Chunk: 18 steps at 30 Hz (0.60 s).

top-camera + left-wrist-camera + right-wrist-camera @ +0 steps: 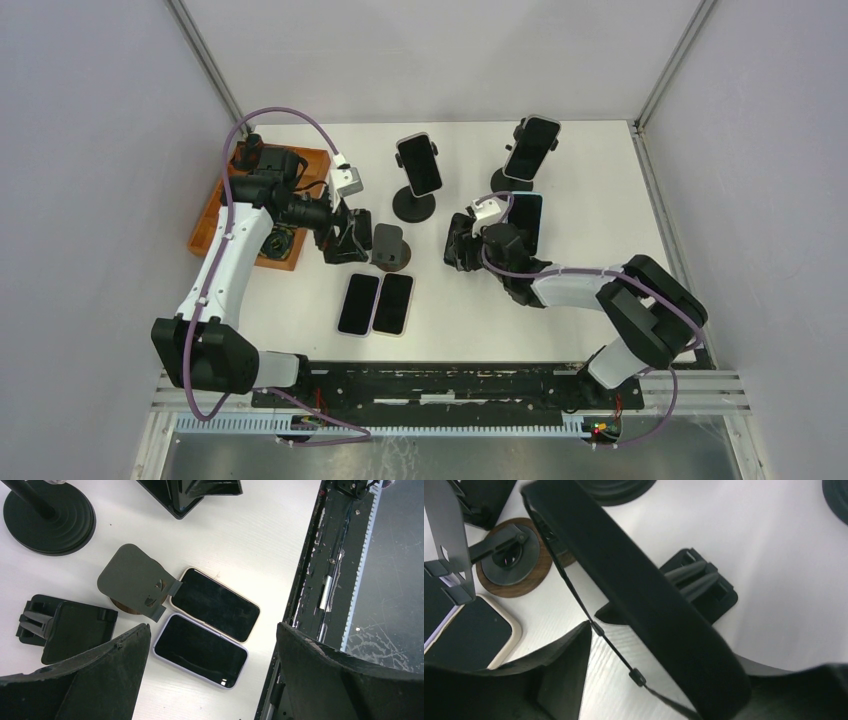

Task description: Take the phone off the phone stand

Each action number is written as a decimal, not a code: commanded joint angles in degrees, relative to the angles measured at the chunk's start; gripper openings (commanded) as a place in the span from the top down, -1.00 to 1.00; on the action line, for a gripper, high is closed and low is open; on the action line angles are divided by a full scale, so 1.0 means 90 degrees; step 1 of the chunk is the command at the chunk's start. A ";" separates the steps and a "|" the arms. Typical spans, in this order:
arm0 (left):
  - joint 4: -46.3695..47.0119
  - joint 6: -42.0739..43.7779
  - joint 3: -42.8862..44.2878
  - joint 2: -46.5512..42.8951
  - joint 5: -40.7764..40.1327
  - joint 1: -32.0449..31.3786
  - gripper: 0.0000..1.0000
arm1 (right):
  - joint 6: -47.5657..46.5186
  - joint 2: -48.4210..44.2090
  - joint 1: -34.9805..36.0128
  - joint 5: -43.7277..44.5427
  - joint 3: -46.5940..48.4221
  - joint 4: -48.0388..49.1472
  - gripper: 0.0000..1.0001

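My right gripper (461, 243) is closing on a black phone (639, 595), tilted just above a black folding stand (704, 582) on the table. My left gripper (345, 240) is open and empty, hovering over two phones lying flat: a lilac-cased one (200, 651) and a cream-cased one (216, 605). A grey plate stand on a wooden base (134, 582) stands beside them, empty. Two more phones sit upright on stands: one on a round-based stand (418, 165), one at the back right (531, 148). Another phone (527, 215) lies behind my right wrist.
A second black folding stand (65, 630) lies by my left fingers (100, 680). An orange-brown tray (215, 225) with small parts sits at the left edge. The black rail (325, 580) runs along the near table edge.
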 commanded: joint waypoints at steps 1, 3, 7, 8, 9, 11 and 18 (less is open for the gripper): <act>-0.0180 0.0322 0.0211 0.0017 0.0204 0.0032 -1.00 | -0.0187 0.0236 -0.0004 0.0048 0.0308 0.0797 -0.18; -0.0222 0.0366 0.0227 0.0039 0.0203 0.0032 -1.00 | -0.0193 0.0320 -0.0011 -0.0037 0.0344 0.0832 0.13; -0.0339 0.0521 0.0210 0.0049 0.0191 0.0032 -1.00 | -0.0188 0.0343 -0.0011 -0.0203 0.0315 0.0856 0.71; -0.0350 0.0545 0.0196 0.0049 0.0184 0.0032 -1.00 | -0.0196 0.0308 -0.0006 -0.0296 0.0301 0.0856 0.78; -0.0355 0.0563 0.0180 0.0054 0.0192 0.0032 -1.00 | -0.0203 0.0252 -0.0005 -0.0409 0.0287 0.0866 0.84; -0.0371 0.0609 0.0141 0.0064 0.0215 0.0032 -1.00 | -0.0218 0.0091 -0.0002 -0.0860 0.0302 0.0871 0.96; -0.0450 0.0956 0.0037 0.0106 0.0299 0.0013 -1.00 | 0.0272 -0.0521 -0.0005 -0.3613 0.0576 0.0945 1.00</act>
